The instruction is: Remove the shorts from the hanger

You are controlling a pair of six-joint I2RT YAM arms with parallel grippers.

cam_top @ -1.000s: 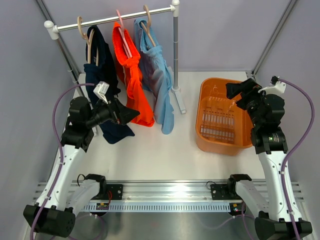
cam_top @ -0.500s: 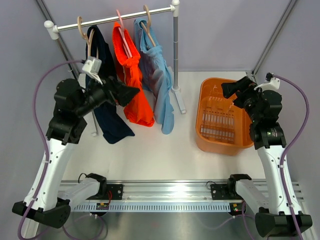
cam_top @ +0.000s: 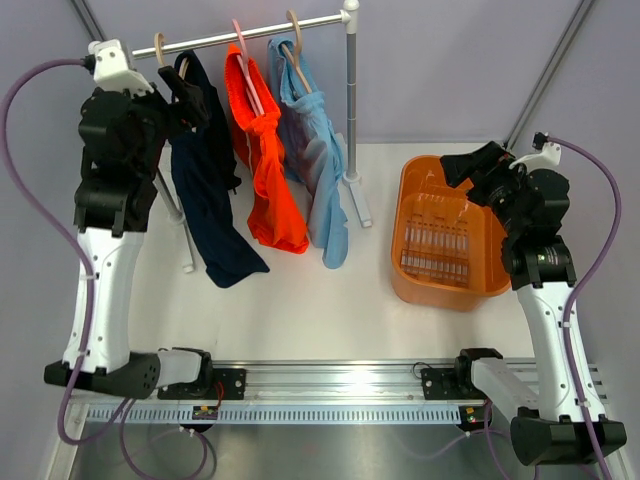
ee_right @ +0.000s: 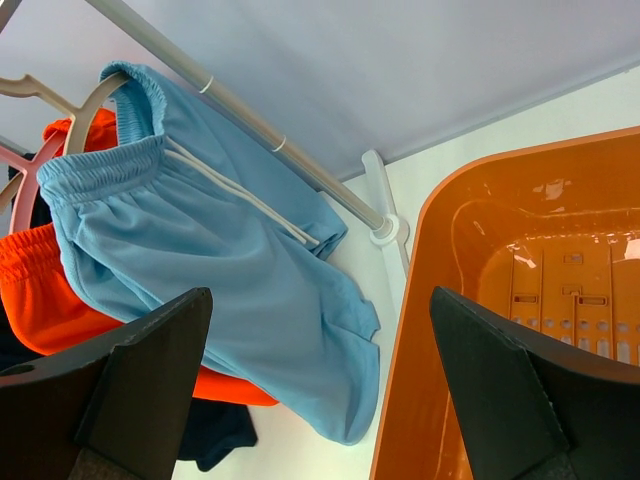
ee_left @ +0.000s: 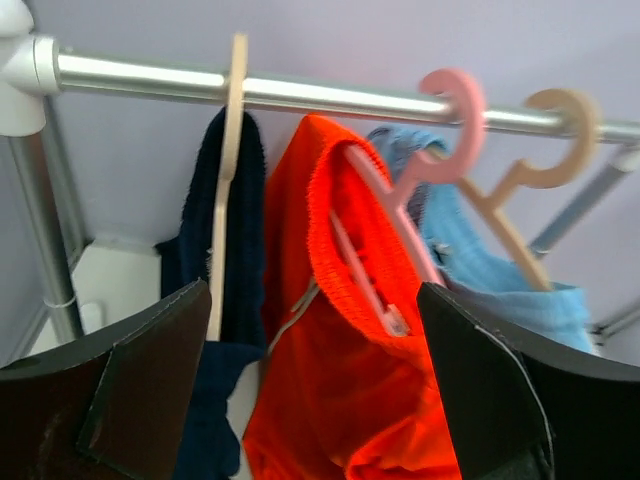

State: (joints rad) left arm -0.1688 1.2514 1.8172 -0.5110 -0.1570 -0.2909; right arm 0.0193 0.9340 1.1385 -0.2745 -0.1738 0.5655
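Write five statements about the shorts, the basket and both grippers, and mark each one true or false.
1. The navy shorts hang leftmost on the rail. True.
2. The light blue shorts lie in the orange basket. False: they hang on a hanger at the right end of the rail, and no clothing shows in the basket.
3. The orange shorts hang between the other two pairs. True.
4. The left gripper is shut on the orange shorts. False: it is open and holds nothing, raised near the rail.
5. The right gripper is open and holds nothing. True.
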